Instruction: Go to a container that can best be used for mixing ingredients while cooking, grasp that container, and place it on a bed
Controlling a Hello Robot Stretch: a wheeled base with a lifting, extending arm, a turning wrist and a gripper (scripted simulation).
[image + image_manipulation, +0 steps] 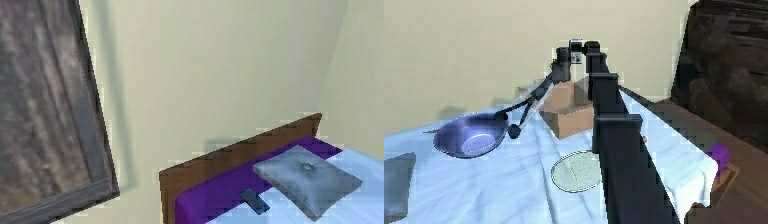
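A shallow blue-violet bowl (pixel 470 136) is seen against the bed's pale blue cover (pixel 504 190) at the arm side view's left. The dark arm (pixel 616 130) rises from the bottom edge to two white marked squares near the wall. From there the gripper (pixel 514 124) slants down and left, its thin fingers (pixel 530 100) ending at the bowl's right rim. I cannot tell whether the gripper holds anything. In the forward view the bed (pixel 345 205) shows a brown headboard (pixel 240 152), a purple sheet and a grey pillow (pixel 306 178).
An open cardboard box (pixel 568 112) stands on the bed beside the arm, and a pale round disc (pixel 578 171) lies nearer. A small dark flat thing (pixel 255 200) lies by the pillow. A large dark wood-framed panel (pixel 45 100) leans at the forward view's left.
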